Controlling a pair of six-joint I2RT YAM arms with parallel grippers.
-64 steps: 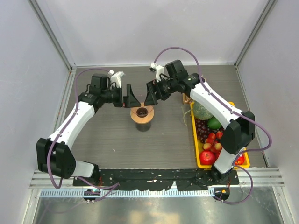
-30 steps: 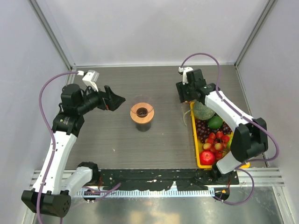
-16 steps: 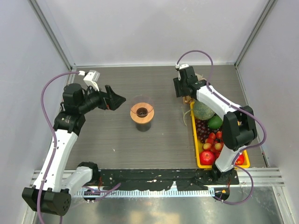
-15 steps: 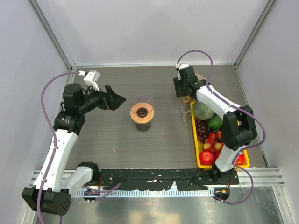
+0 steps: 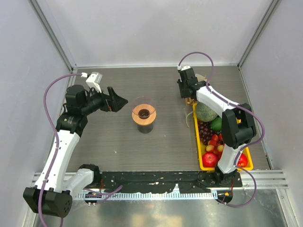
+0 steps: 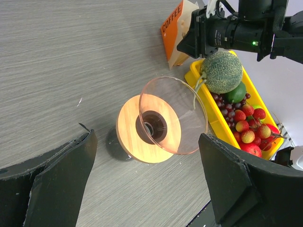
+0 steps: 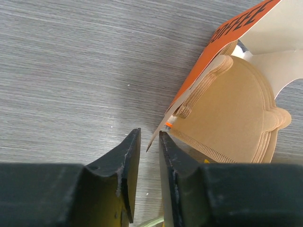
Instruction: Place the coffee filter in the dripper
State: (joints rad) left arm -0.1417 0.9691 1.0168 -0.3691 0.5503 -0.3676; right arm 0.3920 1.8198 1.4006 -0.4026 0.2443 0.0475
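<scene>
Now | left gripper (image 5: 119, 100) spread wide, holding nothing, near the dripper (image 6: 158, 125) standing mid-table | right gripper (image 7: 148, 134) nearly pinched at the orange packet flap (image 7: 227, 29) over the stack of paper filters (image 7: 232, 113); whether it grips, we cannot tell.

Bright even light, sharp focus; the dripper (image 6: 158, 124) casts a soft shadow.

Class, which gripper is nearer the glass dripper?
Left. The left gripper hangs open just left of the dripper; the right gripper is farther right, at the filter stack.
</scene>
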